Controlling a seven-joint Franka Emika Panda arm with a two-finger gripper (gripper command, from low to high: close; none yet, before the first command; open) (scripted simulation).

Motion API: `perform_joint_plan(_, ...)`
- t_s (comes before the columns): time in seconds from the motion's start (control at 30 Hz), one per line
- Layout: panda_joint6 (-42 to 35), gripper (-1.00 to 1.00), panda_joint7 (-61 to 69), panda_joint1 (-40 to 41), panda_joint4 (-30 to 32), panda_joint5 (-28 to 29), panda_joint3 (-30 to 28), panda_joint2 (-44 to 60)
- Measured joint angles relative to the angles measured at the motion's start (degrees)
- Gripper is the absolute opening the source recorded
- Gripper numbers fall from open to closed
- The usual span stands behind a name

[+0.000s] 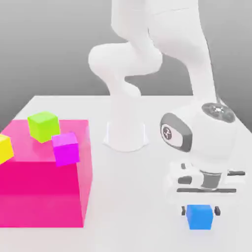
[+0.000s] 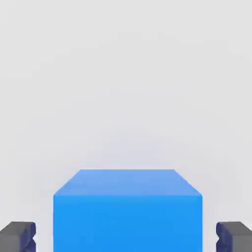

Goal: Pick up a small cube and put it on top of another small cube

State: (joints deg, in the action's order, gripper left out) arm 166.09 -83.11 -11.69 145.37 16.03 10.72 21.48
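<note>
My end effector [image 1: 201, 210] down over blue cube [image 1: 200, 217], cube directly between my fingers [image 2: 18, 235], on white table [image 1: 128, 197] at exterior view's right. Fingers straddle cube with gaps showing in hand view; grip not confirmed. Count: one blue, one lime-green cube [image 1: 43, 126], one magenta cube [image 1: 66, 148], one yellow cube [image 1: 4, 148], the last three on pink block [image 1: 44, 192].

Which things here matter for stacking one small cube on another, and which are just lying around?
Job:
- blue cube, between the gripper fingers
- magenta cube or lime-green cube, possible stacking bases

Lying about:
- large pink block
- yellow cube
</note>
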Motion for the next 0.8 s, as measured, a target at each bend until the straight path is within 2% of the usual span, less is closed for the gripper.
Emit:
perform_joint_plan(0.13,0.1,-1.00,-0.2,-0.1,0.0,0.1,-0.1,0.1)
perform_joint_plan(0.3,-6.9,-1.00,5.0,3.5,1.9,-6.6,4.9,-9.0)
perform_joint_plan(0.4,-13.7,-1.00,8.4,6.4,0.8,-8.1,2.7,-14.7)
perform_joint_plan(0.57,-26.1,-1.00,15.0,15.8,-2.4,-9.9,-1.8,-24.0)
perform_joint_plan(0.8,-43.5,-1.00,25.2,22.7,-7.1,-13.6,-10.1,-37.1)
